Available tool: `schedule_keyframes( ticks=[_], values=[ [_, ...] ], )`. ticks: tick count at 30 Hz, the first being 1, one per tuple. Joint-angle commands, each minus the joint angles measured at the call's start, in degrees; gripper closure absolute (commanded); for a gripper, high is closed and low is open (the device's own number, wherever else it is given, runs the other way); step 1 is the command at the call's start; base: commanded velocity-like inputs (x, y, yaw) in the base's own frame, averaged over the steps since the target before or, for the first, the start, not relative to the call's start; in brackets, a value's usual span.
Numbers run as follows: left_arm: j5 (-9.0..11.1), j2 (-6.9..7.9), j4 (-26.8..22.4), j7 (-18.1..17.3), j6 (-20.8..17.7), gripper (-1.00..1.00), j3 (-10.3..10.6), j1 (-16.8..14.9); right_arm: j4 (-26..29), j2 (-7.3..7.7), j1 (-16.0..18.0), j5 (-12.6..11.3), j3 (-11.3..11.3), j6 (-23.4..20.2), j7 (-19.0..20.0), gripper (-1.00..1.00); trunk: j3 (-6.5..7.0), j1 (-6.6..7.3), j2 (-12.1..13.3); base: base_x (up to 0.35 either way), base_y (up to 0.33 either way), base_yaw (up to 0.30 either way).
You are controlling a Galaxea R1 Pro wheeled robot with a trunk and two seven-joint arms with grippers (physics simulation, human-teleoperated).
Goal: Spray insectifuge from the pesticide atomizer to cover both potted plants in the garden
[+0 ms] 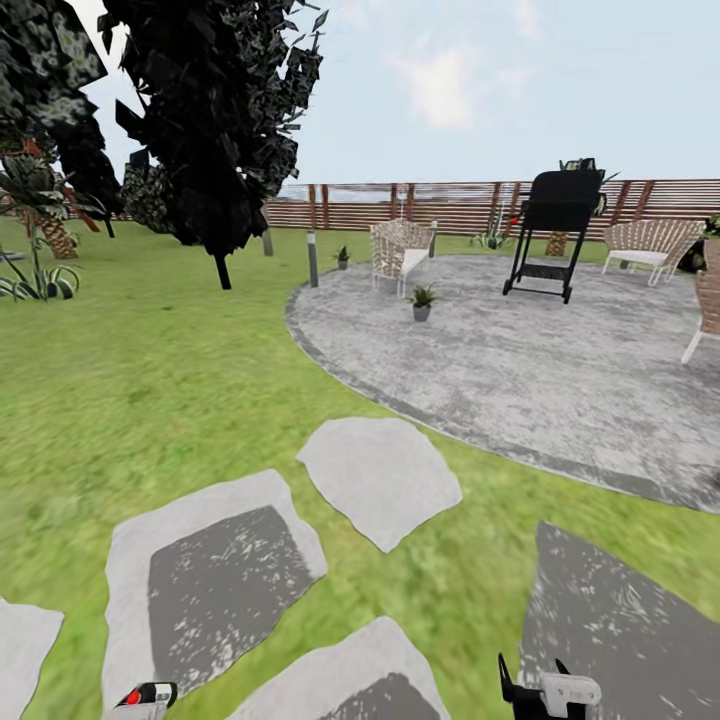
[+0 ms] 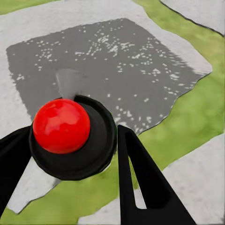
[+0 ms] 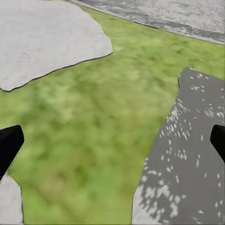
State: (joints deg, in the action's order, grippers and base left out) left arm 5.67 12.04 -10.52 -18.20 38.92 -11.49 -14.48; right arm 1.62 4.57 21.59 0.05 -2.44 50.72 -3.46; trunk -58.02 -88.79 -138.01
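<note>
- The pesticide atomizer [image 2: 72, 136] sits between the two black fingers [image 2: 140, 183] of the left gripper [image 2: 70, 154], seen from above in the left wrist view: a round dark body with a glossy red top; the fingers press against its sides, clamped on it
- In the head view the same atomizer [image 1: 133, 696] peeks in at about 7 o'clock at the lower edge, only its red tip and a pale band showing
- Under the held bottle lies a stepping stone [image 2: 112, 61] with a dark square shadow across it, grass at its edges
- The right gripper [image 3: 112, 140] is spread wide; its black fingertips [image 3: 9, 145] stand at opposite edges of the right wrist view with nothing between them but lawn [image 3: 89, 126] and a shadowed stone [image 3: 187, 159]; in the head view it shows at about 5 o'clock [image 1: 540, 690]
- One potted plant [image 1: 422, 300] stands on the round grey patio [image 1: 520, 370], at about 12 o'clock, near its left rim; a second potted plant [image 1: 343, 257] stands further off on the grass at about 11 o'clock, just beyond a grey bollard lamp [image 1: 312, 258]
- On the patio a black grill [image 1: 553, 228] stands at about 1 o'clock, a wicker chair [image 1: 401, 253] behind the nearer plant; the brown slatted fence [image 1: 450, 205] runs behind them
- A dark tree [image 1: 215, 110] rises at 11 o'clock
</note>
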Motion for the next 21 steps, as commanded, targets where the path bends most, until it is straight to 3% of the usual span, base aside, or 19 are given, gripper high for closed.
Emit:
schedule_keyframes(
  ticks=[1,18,21],
  values=[
    [0.6,-0.01,0.06,-0.59,0.01,1.0,-0.12,-0.03,-0.04,0.0,0.03,0.04,-0.19,0.13,0.03,-1.0,-0.05,-0.02,-0.02,0.34,0.0,0.0],
    [0.69,-0.08,0.06,-0.53,0.01,1.0,-0.2,-0.05,-0.12,-0.14,0.03,0.13,-0.11,0.08,0.05,-1.0,-0.05,-0.02,-0.02,0.34,0.0,-0.002],
    [0.74,-0.08,0.06,-0.52,0.01,1.0,-0.2,-0.03,-0.12,-0.12,0.03,0.13,-0.11,0.08,0.03,-1.0,-0.05,-0.02,-0.02,0.34,0.0,-0.229]
  ],
)
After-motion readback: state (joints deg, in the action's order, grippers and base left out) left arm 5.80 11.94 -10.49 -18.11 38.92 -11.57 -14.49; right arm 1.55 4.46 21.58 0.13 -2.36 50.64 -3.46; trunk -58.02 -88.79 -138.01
